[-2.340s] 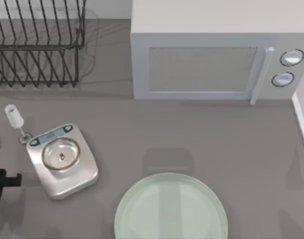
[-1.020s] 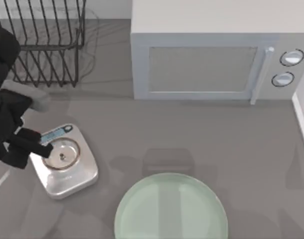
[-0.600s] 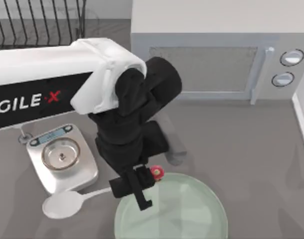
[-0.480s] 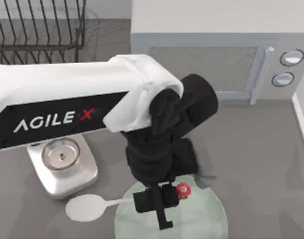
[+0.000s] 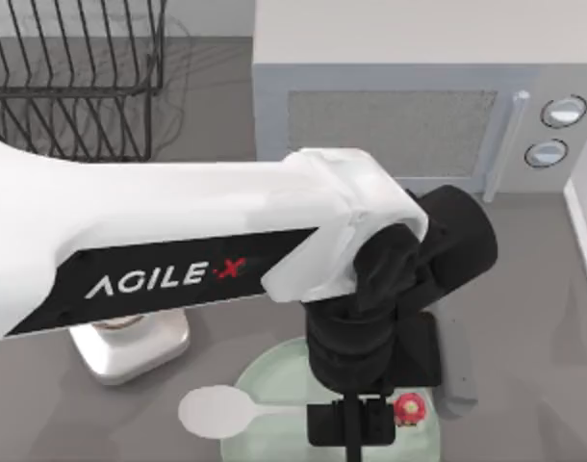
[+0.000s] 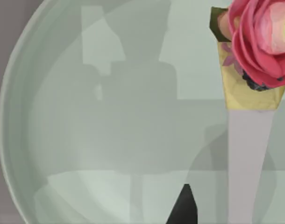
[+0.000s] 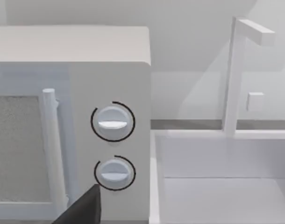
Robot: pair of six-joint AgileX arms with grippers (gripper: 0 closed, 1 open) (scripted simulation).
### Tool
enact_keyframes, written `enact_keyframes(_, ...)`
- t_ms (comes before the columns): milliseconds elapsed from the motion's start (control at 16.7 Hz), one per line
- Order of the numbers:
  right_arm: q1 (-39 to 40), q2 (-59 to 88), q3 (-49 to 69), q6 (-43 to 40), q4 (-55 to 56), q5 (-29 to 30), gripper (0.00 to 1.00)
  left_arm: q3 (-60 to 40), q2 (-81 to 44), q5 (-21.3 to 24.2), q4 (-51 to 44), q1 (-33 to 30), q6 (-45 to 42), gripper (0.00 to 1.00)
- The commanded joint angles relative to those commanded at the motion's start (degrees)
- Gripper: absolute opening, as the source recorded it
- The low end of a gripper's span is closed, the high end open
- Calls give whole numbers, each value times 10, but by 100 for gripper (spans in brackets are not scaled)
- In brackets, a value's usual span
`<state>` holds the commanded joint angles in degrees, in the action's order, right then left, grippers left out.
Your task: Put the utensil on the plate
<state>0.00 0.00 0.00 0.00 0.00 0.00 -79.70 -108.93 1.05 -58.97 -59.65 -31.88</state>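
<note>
The left arm (image 5: 168, 260) reaches across the table from the top view's left, and the left gripper (image 5: 356, 433) hangs over the pale green plate (image 5: 265, 371) in front of the microwave (image 5: 399, 106). Its fingers are closed on the thin handle of the white spoon (image 5: 216, 412) — the handle runs in over the plate's surface, while the oval bowl juts out past the plate's left rim, on the side toward the silver scale (image 5: 130, 351). A small pink flower ornament (image 5: 409, 408) sits on the end of the handle, just past the fingers, over the plate's right half. In the left wrist view the plate (image 6: 86, 140) lies directly beneath the gripper, with the flower (image 6: 261, 42) close to the lens. The right wrist view faces the microwave's (image 7: 72, 116) two dials — whether the right gripper is open, one cannot tell. A wire dish rack (image 5: 77, 77) stands to the left of the microwave.
</note>
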Motion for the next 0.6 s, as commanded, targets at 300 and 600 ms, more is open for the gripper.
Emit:
enact_keyframes(300,0,0,0,0,0,0,100,-1,-1,-5,10,0,4,0)
enact_keyframes(600,0,0,0,0,0,0,100,-20,-2,-24,52,-7,10,0)
